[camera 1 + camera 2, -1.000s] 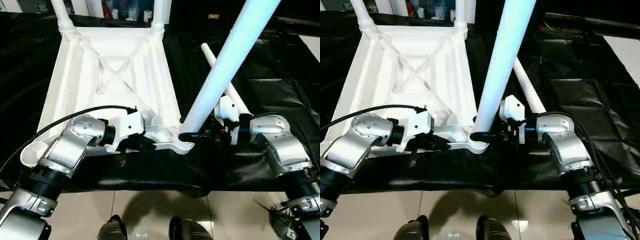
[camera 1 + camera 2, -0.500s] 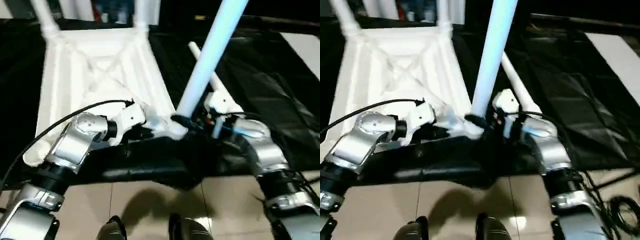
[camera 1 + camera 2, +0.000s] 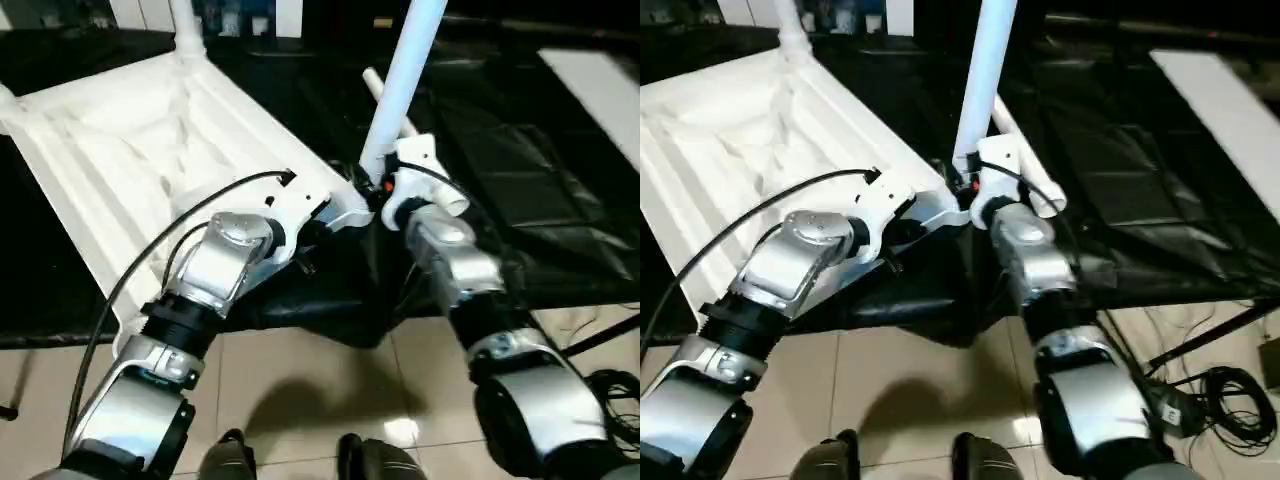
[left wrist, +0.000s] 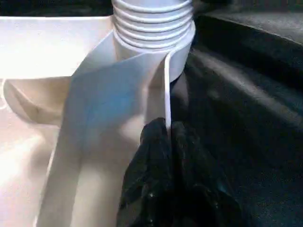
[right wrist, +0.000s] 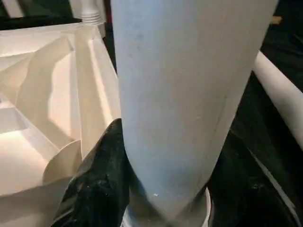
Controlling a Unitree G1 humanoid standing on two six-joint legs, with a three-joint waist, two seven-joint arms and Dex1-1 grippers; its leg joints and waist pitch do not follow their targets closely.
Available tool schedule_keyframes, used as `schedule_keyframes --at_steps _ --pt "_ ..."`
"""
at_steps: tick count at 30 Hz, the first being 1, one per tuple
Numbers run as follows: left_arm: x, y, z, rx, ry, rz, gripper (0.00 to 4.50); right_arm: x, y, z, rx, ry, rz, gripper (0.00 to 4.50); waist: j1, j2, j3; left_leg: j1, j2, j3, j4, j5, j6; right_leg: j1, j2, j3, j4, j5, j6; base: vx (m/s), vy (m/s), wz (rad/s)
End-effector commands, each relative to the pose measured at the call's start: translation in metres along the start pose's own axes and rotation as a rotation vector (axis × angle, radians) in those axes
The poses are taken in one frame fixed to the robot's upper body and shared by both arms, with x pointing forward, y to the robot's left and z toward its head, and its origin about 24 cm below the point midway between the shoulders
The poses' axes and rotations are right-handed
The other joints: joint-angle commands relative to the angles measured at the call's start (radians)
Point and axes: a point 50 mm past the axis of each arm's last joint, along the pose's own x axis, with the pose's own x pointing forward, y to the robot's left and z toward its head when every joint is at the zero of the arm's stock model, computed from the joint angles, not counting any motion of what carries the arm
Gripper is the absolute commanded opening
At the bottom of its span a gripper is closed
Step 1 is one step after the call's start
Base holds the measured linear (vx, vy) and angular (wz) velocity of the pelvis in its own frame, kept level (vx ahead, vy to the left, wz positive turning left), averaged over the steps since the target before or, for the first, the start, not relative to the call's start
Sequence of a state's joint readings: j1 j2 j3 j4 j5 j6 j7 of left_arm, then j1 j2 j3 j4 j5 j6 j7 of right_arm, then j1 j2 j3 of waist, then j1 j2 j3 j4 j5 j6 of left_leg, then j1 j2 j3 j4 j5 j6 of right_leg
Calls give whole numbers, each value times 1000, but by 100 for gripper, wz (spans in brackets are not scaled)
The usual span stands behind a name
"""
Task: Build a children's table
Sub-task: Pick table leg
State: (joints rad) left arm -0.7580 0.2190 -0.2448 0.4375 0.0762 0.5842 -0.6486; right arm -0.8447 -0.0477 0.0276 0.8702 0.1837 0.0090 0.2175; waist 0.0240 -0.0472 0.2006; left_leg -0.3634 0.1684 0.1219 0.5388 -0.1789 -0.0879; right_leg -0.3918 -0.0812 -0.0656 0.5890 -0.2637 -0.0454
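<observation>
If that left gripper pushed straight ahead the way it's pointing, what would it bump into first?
Probably the ribbed end of the upright leg, seated in the tabletop's corner socket dead ahead. The left gripper is already shut on a thin rib of the tabletop leading to that socket.

One white ribbed tabletop (image 3: 120, 150) is shown upturned. Three tubular legs are counted standing in its corner sockets: one (image 3: 400, 90) at 1 o'clock, one (image 3: 185, 25) at 11 o'clock, one (image 3: 5, 100) at 9 o'clock. One loose leg (image 3: 385, 95) is seen lying on black sheeting (image 3: 520, 170).

The tabletop (image 3: 120, 150) has swung round — its near corner, with the upright leg (image 3: 400, 80) (socketed there), sits farther away.
</observation>
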Motion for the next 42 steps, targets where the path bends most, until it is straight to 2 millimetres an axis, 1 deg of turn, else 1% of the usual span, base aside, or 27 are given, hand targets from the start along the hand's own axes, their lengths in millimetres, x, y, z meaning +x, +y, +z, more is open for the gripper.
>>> schedule_keyframes --at_steps 1,2,3,4,6,12,15,16,18,19,20,21,22,23,24,25,28,29,31,32,34,35,36,37,39,40,42 --pt "2 0 -5 0 44 10 0 -27 -7 -88 62 393 -79 186 -7 23 -20 17 48 -19 -95 -500 -30 14 -75 43 -103 -481 -88 0 0 0" --pt "2 0 -4 -3 44 12 0 -26 -6 -87 58 393 -83 186 -7 23 -20 17 48 -19 -95 -500 -30 14 -75 43 -103 -481 -88 0 0 0" --pt "2 0 -4 -3 44 13 0 -26 -6 -87 57 393 -84 186 -6 21 -25 12 48 -21 -100 -475 -22 21 -80 42 -110 -484 -65 0 0 0" --pt "2 0 -5 -1 51 21 0 -24 -4 -86 56 390 -88 186 -5 15 -25 13 49 -16 -101 -443 -12 15 -81 46 -112 -457 -64 0 0 0" --pt "2 0 -6 0 56 26 0 -22 -3 -84 55 387 -94 186 -5 17 -20 15 51 -12 -102 -426 -8 9 -82 49 -112 -447 -71 0 0 0" --pt "2 1 -4 2 50 27 0 -17 1 -77 35 344 -80 186 -5 17 -20 17 51 -10 -102 -446 -8 2 -84 51 -116 -473 -61 0 0 0" --pt "0 3 -2 17 27 16 0 -9 5 -60 78 236 -14 186 -3 21 -19 17 53 -10 -103 -458 -4 1 -84 50 -116 -474 -62 0 0 0" --pt "0 4 -1 28 21 15 0 -7 6 -55 87 210 3 242 -4 21 -19 16 55 -10 -105 -460 -4 2 -83 49 -115 -456 -66 0 0 0" --pt "-1 5 0 38 15 13 0 -5 7 -48 95 173 22 256 -3 18 -21 16 56 -7 -105 -445 -2 4 -83 49 -113 -421 -76 0 0 0" --pt "-2 5 1 44 7 8 0 -3 8 -42 100 147 40 262 -1 18 -22 18 56 2 -103 -386 9 6 -84 52 -109 -360 -102 0 0 0" --pt "-2 6 1 45 6 7 0 -3 8 -41 101 142 43 273 3 17 -22 18 58 8 -100 -364 16 4 -86 54 -109 -335 -108 0 0 0" --pt "-3 6 2 49 3 8 0 -2 8 -38 101 126 54 285 2 13 -20 13 58 14 -99 -309 29 10 -83 55 -101 -289 -128 0 0 0" --pt "-3 6 3 50 -2 5 0 -1 9 -33 100 107 71 285 4 13 -19 10 57 16 -99 -290 34 12 -82 53 -99 -289 -133 0 0 0" --pt "-4 7 3 56 -7 3 0 0 9 -28 91 83 87 301 5 18 -17 19 61 21 -100 -320 31 4 -84 52 -106 -341 -136 0 0 0" --pt "-4 7 4 62 -9 2 0 1 9 -24 83 68 101 309 3 17 -17 19 61 22 -99 -340 27 1 -85 52 -107 -364 -133 0 0 0" --pt "-5 7 4 67 -11 1 0 1 9 -22 78 57 110 309 2 16 -19 13 59 20 -99 -343 22 6 -87 53 -107 -381 -126 0 0 0" --pt "-6 7 4 79 -18 -7 0 2 9 -15 69 18 136 338 4 17 -24 9 63 28 -95 -255 35 7 -85 56 -97 -269 -143 0 0 0" --pt "-7 7 4 85 -23 -15 0 2 9 -10 60 -11 157 354 4 17 -21 12 64 33 -95 -261 42 3 -82 55 -98 -274 -154 0 0 0" --pt "-9 6 5 108 -39 -43 0 0 9 -2 37 -56 202 371 3 15 -20 12 62 36 -93 -290 41 0 -86 57 -104 -342 -145 0 0 0" --pt "-9 6 6 118 -44 -53 0 -1 9 -1 30 -67 216 379 4 14 -21 6 62 35 -92 -269 48 4 -88 58 -104 -340 -142 0 0 0" --pt "-13 4 5 145 -58 -94 0 -6 8 7 1 -113 289 397 8 14 -24 6 63 38 -88 -209 63 7 -84 58 -98 -273 -145 0 0 0" --pt "-15 3 5 154 -63 -117 0 -10 7 10 -16 -126 325 397 7 17 -33 8 66 44 -81 -149 81 7 -81 58 -84 -172 -171 0 0 0" --pt "-16 3 4 156 -64 -125 0 -11 6 11 -21 -128 341 397 5 13 -33 5 65 46 -81 -135 93 7 -75 56 -83 -141 -181 0 0 0" --pt "-17 3 4 160 -64 -134 0 -13 6 12 -27 -130 360 397 5 15 -31 3 64 53 -82 -205 103 -5 -70 54 -89 -194 -193 0 0 0" --pt "-23 1 0 208 -72 -190 0 -26 -2 14 -54 -128 438 397 8 15 -35 2 64 58 -77 -206 92 -2 -69 56 -88 -192 -192 33 -13 4" --pt "-26 0 -1 231 -78 -225 0 -32 -6 14 -70 -122 471 397 10 15 -38 3 65 61 -74 -181 99 -3 -66 56 -84 -154 -191 83 -21 8" --pt "-29 -2 -4 245 -77 -263 0 -40 -10 13 -94 -107 513 397 7 14 -46 -1 63 69 -61 -59 131 4 -57 55 -58 38 -219 89 -17 6"
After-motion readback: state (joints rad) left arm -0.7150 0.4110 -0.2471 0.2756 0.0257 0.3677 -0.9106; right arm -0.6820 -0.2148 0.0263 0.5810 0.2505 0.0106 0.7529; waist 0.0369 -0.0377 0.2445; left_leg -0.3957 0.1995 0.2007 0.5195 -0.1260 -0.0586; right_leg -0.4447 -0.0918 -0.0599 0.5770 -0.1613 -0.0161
